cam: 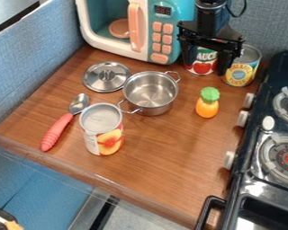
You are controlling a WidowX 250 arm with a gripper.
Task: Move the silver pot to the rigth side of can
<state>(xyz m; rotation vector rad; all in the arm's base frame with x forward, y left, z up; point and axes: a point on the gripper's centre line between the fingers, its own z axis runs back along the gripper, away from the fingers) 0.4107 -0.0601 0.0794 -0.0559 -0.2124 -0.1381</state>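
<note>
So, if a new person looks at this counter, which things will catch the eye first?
Most likely the shiny silver pot, near the middle of the brown counter. The turquoise and cream toy microwave at the back is also striking, with the black hand hanging to its right. Then the bright orange toy pineapple stands out, right of the pot.

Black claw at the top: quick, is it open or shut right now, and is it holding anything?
Gripper: open, fingers apart, seemingly holding nothing; the tomato can shows between them.
</note>
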